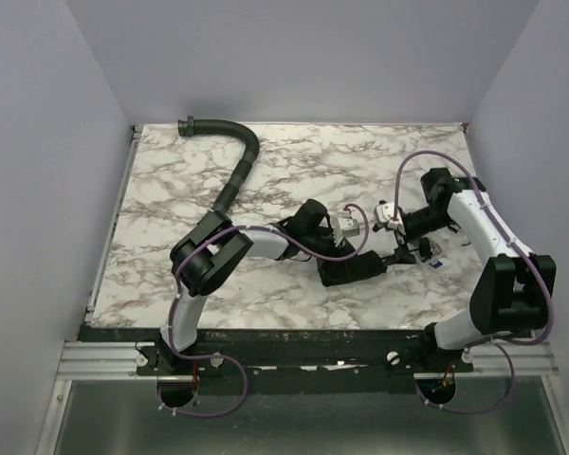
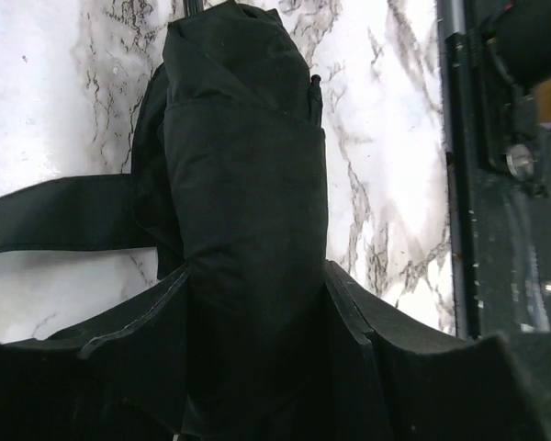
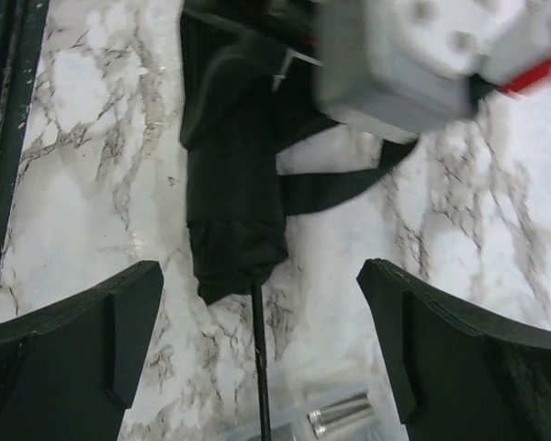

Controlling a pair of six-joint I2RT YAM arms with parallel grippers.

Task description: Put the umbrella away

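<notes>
The umbrella point(image 1: 353, 268) lies as a short black folded bundle on the marble table, its thin shaft point(image 1: 398, 254) pointing right. My left gripper point(image 1: 339, 258) is shut on the bundle. In the left wrist view the fabric point(image 2: 243, 184) fills the gap in my left gripper point(image 2: 257, 367), and a flat black strap point(image 2: 55, 216) runs off to the left. My right gripper point(image 1: 401, 248) is open and empty. In the right wrist view it point(image 3: 262, 349) straddles the shaft point(image 3: 260, 367) just past the bundle's end point(image 3: 234, 202) without touching it.
A black ribbed curved hose point(image 1: 237, 171) lies at the back left of the table. Two small silver pins in a clear piece point(image 3: 340, 415) lie under my right gripper. A small dark item point(image 1: 436, 263) sits by the right arm. The table's front metal rail point(image 2: 459, 184) is close.
</notes>
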